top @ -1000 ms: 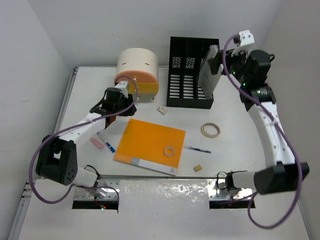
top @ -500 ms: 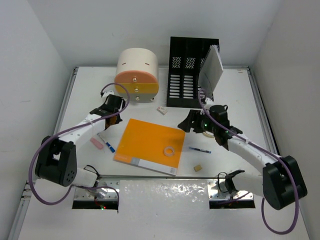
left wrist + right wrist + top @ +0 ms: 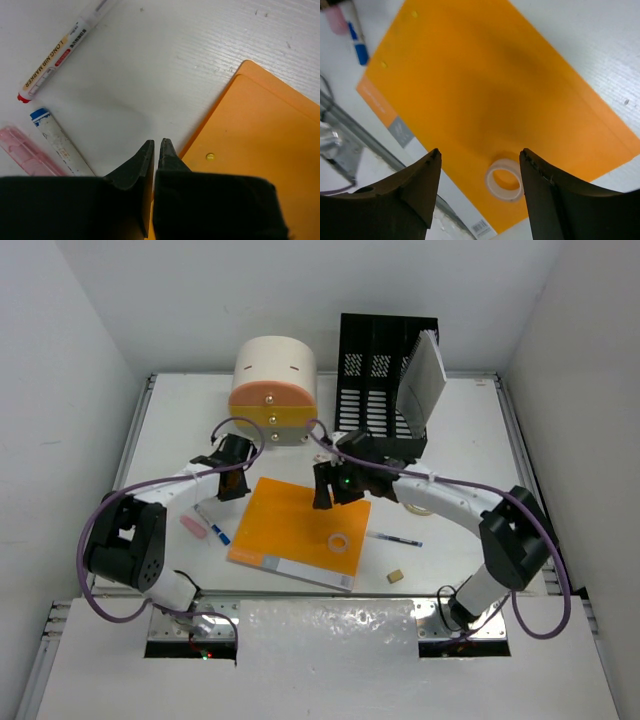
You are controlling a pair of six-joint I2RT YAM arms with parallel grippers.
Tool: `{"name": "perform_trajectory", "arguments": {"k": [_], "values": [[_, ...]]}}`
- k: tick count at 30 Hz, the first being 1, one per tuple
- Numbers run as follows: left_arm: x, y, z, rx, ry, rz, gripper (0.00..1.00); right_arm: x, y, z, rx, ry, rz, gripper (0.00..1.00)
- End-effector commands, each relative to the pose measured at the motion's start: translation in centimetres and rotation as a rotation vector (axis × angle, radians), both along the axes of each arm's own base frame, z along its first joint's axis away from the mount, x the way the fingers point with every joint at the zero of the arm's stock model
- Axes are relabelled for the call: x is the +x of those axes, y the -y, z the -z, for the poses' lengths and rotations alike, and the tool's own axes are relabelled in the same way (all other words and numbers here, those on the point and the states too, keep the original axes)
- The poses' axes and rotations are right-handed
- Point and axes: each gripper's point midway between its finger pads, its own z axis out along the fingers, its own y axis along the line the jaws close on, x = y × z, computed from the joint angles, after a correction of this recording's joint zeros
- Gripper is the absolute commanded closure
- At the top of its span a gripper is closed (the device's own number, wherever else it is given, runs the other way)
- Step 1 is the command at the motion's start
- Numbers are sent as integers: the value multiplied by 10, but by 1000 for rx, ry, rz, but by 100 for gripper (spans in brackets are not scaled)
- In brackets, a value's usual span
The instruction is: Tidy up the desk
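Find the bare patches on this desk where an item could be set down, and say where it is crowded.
Bare: the desk's far-left corner, left of the round drawer unit; and the far-right strip between the file rack and the right rail. Crowded: around the orange folder, where the left arm, right arm, markers and pen gather.

One orange folder [image 3: 295, 525], one clear tape roll [image 3: 339, 540], two markers [image 3: 55, 55] [image 3: 56, 146], one pen [image 3: 396, 538], one file rack [image 3: 375, 390], one drawer unit [image 3: 275, 380]

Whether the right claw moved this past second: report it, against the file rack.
Yes. The right claw swung from the black file rack's right end leftward and nearer, and now hangs open over the orange folder.
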Motion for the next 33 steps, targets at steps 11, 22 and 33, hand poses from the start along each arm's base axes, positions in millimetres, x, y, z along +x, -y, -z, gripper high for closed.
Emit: {"name": "perform_trajectory", "arguments": {"k": [11, 22, 33], "values": [[6, 21, -26, -106, 85, 61, 100, -50, 37, 48, -393, -117, -17, 41], [7, 27, -31, -135, 99, 79, 100, -57, 47, 79, -443, -120, 11, 59], [-3, 29, -27, -155, 80, 81, 100, -45, 52, 81, -455, -44, 29, 100]]}}
